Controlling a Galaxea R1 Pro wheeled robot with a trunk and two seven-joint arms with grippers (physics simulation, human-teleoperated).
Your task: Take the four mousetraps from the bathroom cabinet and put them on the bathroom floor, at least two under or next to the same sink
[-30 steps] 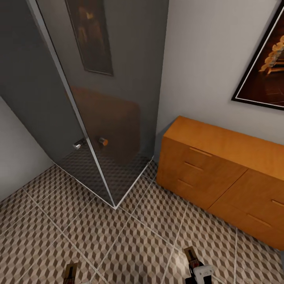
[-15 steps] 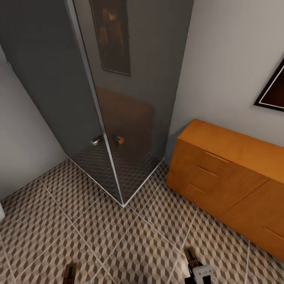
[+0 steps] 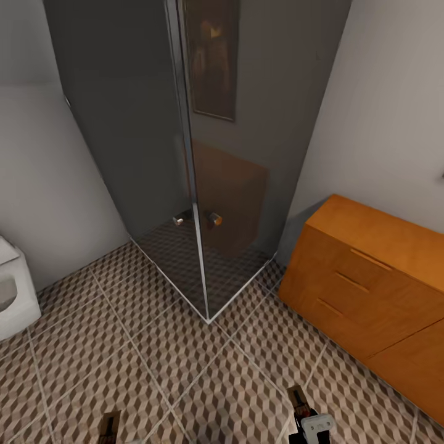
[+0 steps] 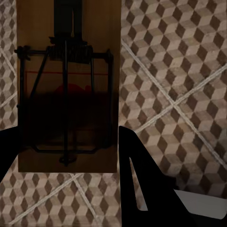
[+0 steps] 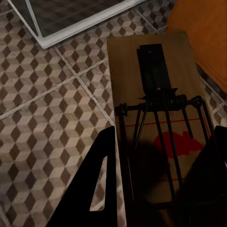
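Left gripper [image 4: 66, 156] clamps a mousetrap [image 4: 66, 85] over the tiled floor [image 4: 179, 71]. Right gripper [image 5: 161, 165] grips a second trap [image 5: 156, 104], apparently flat between its fingers. Cabinet [image 3: 370, 277] stands right of the glass shower [image 3: 197, 185].

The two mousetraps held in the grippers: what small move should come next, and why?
Probably keep turning the base left to look for the sink. Each gripper, left and right, holds a mousetrap above the bathroom floor. The head view shows the glass shower, the cabinet and a white fixture's edge, but I cannot identify it as the sink.
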